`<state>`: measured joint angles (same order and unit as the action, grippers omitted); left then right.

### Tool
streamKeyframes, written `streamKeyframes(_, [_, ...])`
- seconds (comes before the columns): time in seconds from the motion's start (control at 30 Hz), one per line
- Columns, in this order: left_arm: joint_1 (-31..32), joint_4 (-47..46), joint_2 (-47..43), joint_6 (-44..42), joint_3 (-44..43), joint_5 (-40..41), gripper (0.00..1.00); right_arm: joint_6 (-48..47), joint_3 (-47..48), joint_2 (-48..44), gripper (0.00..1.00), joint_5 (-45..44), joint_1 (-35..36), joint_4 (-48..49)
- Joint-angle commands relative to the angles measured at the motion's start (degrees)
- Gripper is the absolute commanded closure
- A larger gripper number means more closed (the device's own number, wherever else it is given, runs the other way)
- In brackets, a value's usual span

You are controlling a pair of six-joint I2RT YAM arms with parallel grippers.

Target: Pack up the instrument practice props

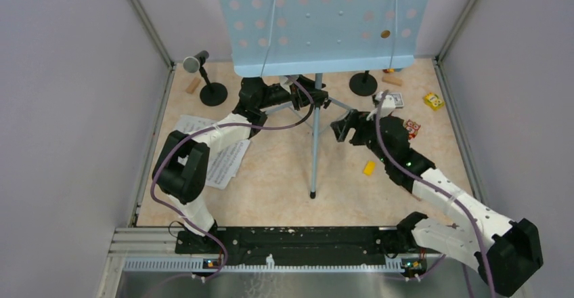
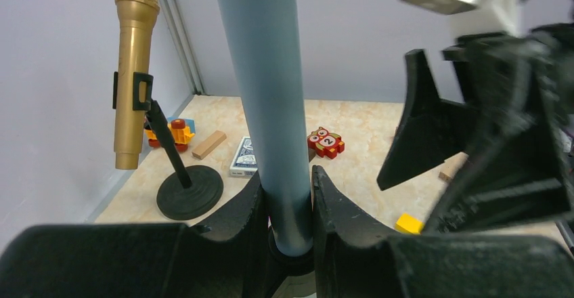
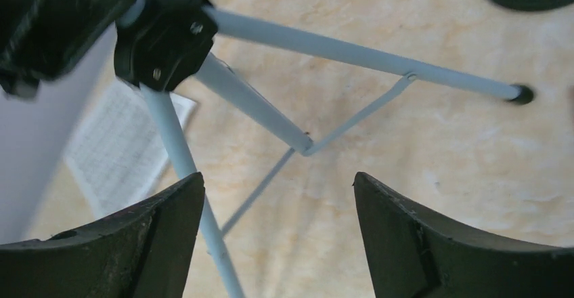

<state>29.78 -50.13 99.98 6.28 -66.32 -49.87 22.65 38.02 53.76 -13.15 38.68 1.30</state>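
The light blue hole-punched music desk [image 1: 318, 20] stands at the back on a pole [image 2: 264, 74] with grey tripod legs [image 1: 314, 156]. My left gripper [image 2: 288, 189] is shut on the pole just above the black hub; from above it [image 1: 308, 98] sits under the desk. My right gripper [image 1: 342, 127] is open just right of the pole. In its own view the right gripper [image 3: 277, 183] hangs over the legs [image 3: 250, 101] with nothing between its fingers. Music sheets [image 1: 216, 156] lie at the left. A gold microphone [image 2: 134, 61] stands in a black holder [image 2: 189, 189]; another microphone [image 1: 196, 61] stands at back left.
A box of playing cards [image 2: 244, 156] lies right of the pole, with a red owl toy [image 2: 325, 142] beside it. A yellow block [image 1: 369, 168] lies right of the front leg. A yellow toy [image 1: 433, 100] and wooden blocks [image 1: 391, 79] sit at the back right. Walls close three sides.
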Motion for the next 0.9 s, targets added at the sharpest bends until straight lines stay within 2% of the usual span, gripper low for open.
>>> streamKeyframes(0.0, [0.45,4.82,1.28,-7.86,0.76,-2.45,1.0,26.51,0.99,1.56,0.23,23.67,-11.24,6.46])
streamKeyframes(0.13, [0.43,5.04,1.17,-8.02,0.71,-2.4,1.0,42.84,-2.03,4.26,0.3,31.46,-15.63,17.21])
streamKeyframes(0.3, [0.54,5.15,1.31,-7.81,0.59,-2.22,1.0,61.2,-5.41,7.87,0.34,31.9,-15.84,30.78])
streamKeyframes(0.47, [0.5,5.13,1.16,-7.86,0.58,-2.27,1.0,61.51,-2.81,10.59,0.43,29.48,-15.82,30.35])
streamKeyframes(0.87, [0.61,5.35,1.08,-7.99,0.5,-2.03,1.0,61.99,-0.61,17.44,0.68,28.45,-17.14,37.95])
